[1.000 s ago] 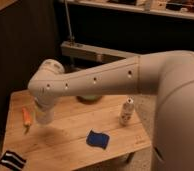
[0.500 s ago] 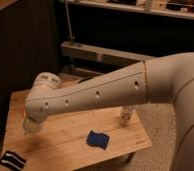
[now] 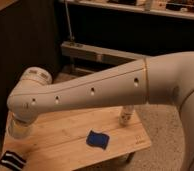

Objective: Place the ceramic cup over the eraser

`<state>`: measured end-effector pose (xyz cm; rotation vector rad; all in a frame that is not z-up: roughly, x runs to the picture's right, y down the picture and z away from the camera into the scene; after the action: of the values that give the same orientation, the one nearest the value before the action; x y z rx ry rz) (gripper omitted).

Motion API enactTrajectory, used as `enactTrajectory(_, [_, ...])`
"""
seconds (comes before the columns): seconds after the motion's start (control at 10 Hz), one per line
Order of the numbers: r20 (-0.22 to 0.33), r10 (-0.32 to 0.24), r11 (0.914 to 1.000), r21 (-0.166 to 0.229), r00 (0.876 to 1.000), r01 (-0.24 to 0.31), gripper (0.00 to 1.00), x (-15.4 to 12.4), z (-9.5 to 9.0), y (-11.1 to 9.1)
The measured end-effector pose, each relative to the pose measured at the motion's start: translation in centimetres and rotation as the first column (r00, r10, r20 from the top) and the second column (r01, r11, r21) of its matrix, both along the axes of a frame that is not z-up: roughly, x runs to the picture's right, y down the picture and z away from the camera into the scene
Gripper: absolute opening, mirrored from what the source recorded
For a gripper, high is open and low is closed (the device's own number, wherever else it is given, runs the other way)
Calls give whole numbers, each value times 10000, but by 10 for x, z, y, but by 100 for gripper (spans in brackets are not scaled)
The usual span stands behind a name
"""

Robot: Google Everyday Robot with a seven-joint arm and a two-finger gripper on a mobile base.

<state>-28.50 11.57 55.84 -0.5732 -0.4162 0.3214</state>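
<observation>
Moved since a second ago: arm (image 3: 90, 92), now lower and larger in the camera view, with its wrist end (image 3: 19, 127) brought over the left part of the table (image 3: 140, 142). It now covers the orange stick and the green bowl that showed earlier. Bottle, eraser and pad are unmoved.

Item 1, gripper: at the left end of the arm, beyond the wrist end, above the left side of the table. It shows below the wrist end, but whether it is wide, narrow or holding anything cannot be told.

Item 2, bottle: white, upright, at the far right edge of the table. Its upper part is hidden behind the arm.

Item 3, eraser (image 3: 12, 161): black and white stripes, lying flat at the near left corner of the table, well apart from the bottle, near and below the wrist end.

Item 4, blue pad (image 3: 97, 140): lying flat near the middle of the table's near edge, between eraser and bottle.

Item 5, table: pale slatted wood on a speckled floor (image 3: 165, 132).
</observation>
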Motion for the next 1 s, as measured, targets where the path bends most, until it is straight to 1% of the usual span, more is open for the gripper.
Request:
enactTrajectory(0.1, [149, -339, 9992, -218, 9993, 342, 0, 0, -4, 0])
enactTrajectory(0.2, [255, -569, 9979, -303, 9981, 577, 0, 3, -5, 1])
enactTrajectory(0.4, [505, -812, 9960, -333, 9954, 830, 0, 4, -9, 9])
enactTrajectory(0.5, [577, -922, 9948, -373, 9941, 945, 0, 2, -7, 15])
enactTrajectory(0.6, [697, -1107, 9927, -393, 9914, 1136, 0, -4, -9, 21])
enactTrajectory(0.8, [756, -1539, 9874, -257, 9852, 1562, 0, -17, -16, 32])
enactTrajectory(1.0, [747, -2128, 9769, -37, 9742, 2136, 0, -31, -28, 39])
